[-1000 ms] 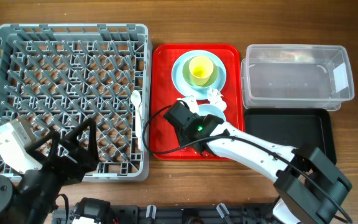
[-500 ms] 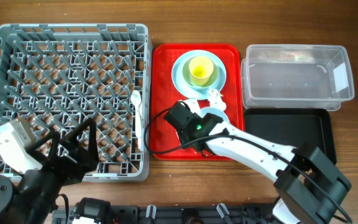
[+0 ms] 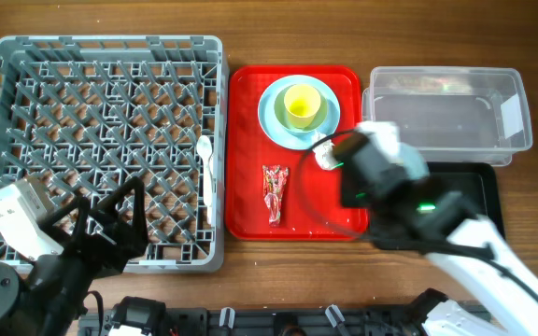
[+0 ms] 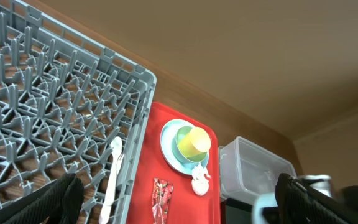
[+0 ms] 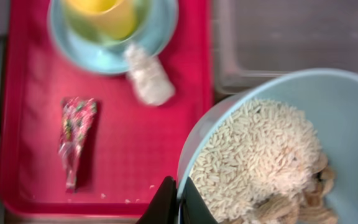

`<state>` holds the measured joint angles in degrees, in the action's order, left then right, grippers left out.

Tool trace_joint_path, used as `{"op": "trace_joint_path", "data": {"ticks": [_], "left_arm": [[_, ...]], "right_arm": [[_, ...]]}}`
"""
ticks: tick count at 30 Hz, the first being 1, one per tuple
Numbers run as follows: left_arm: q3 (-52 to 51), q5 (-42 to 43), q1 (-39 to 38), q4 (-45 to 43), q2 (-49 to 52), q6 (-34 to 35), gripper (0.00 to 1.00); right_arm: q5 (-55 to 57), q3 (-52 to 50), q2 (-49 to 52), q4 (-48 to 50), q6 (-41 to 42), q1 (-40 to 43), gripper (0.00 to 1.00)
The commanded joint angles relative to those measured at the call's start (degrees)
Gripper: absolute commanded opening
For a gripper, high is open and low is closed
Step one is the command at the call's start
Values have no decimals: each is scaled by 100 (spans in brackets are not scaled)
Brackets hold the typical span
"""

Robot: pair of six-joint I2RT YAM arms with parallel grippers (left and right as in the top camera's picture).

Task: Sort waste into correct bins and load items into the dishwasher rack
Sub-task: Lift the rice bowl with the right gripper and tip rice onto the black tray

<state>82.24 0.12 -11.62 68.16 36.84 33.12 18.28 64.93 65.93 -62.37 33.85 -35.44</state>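
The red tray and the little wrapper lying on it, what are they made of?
The red tray looks like hard moulded plastic: smooth, evenly coloured, with a raised rounded rim. The wrapper seems to be thin plastic film or foil: crinkled, printed, slightly shiny. The look alone cannot settle which.

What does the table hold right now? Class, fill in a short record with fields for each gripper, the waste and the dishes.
left gripper: open, empty, over rack
right gripper: shut on bowl rim
bowl contents: rice scraps
wrapper: lying on red tray
tissue: on red tray, at plate edge
cup: in green bowl on plate
cutlery piece: in rack, near right wall
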Motion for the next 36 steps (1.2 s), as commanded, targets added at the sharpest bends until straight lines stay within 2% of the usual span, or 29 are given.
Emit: {"op": "trace_joint_path", "data": {"ticks": [1, 3, 8, 12, 17, 20, 24, 27, 36], "left_arm": [[-4, 4, 33, -13, 2, -50, 100], [-4, 4, 33, -13, 2, -50, 100], [-4, 4, 33, -13, 2, -50, 100], [-4, 4, 33, -13, 2, -50, 100], [-4, 4, 33, -13, 2, -50, 100], [-4, 4, 33, -13, 2, -50, 100], [-4, 7, 33, -13, 2, -50, 100], [-4, 7, 33, -13, 2, -50, 100], [-4, 4, 33, -15, 2, -50, 100]], "right_arm": [[-1134, 85, -535, -160, -1064, 1335, 4], [-1558, 81, -638, -234, -1486, 1967, 4], [-4583, -245, -343, -219, -3620, 4986, 4], [-6531, -671, 435, -308, -4717, 6234, 4], [-7954, -1287, 1591, -326, -5989, 6736, 4], [-8553, -1429, 2199, -326, -6520, 6752, 4], [-8627, -1438, 2761, -361, -6524, 6780, 4], [-8957, -1436, 2822, -437, -6537, 6985, 4], [-9390, -1438, 2822, -529, -6572, 8231, 4]]}}
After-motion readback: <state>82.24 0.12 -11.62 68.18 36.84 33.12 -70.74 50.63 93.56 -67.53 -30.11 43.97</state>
